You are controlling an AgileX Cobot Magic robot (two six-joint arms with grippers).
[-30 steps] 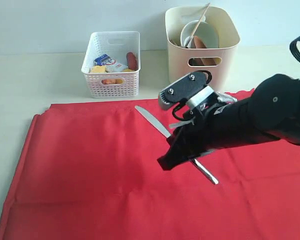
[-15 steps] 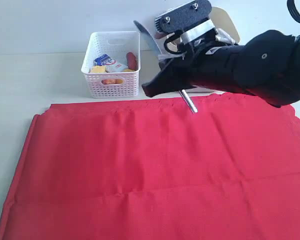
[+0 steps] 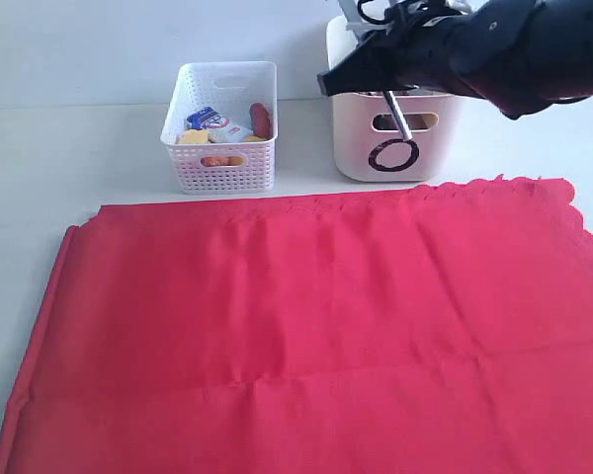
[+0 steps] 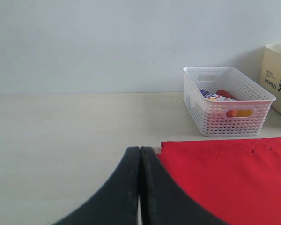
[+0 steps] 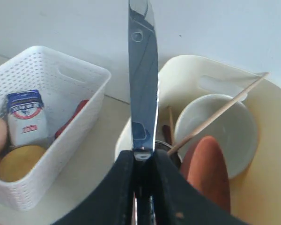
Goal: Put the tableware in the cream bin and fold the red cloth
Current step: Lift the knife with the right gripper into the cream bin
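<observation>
The right gripper [image 3: 371, 71] has lifted the steel knife [image 5: 143, 70] off the red cloth [image 3: 306, 326] and now pinches it tight above the cream bin [image 3: 354, 138]. The knife looks ready to drop in. The cloth lies flat, not folded yet. The left gripper [image 4: 139, 152] is closed on nothing. From outside, the arm hides the bin's top. The wrist view shows a bowl [image 5: 220, 126], a chopstick [image 5: 220, 110] and a brown plate [image 5: 208, 168] inside.

Small white perforated plastic basket [image 3: 222, 176] stood on pale beige tabletop [image 3: 69, 158], held blue-and-white milk carton [image 3: 213, 121], dark red sausage [image 3: 261, 118], yellow food piece [image 3: 192, 137], plain pale wall [image 3: 128, 39] rose behind.
</observation>
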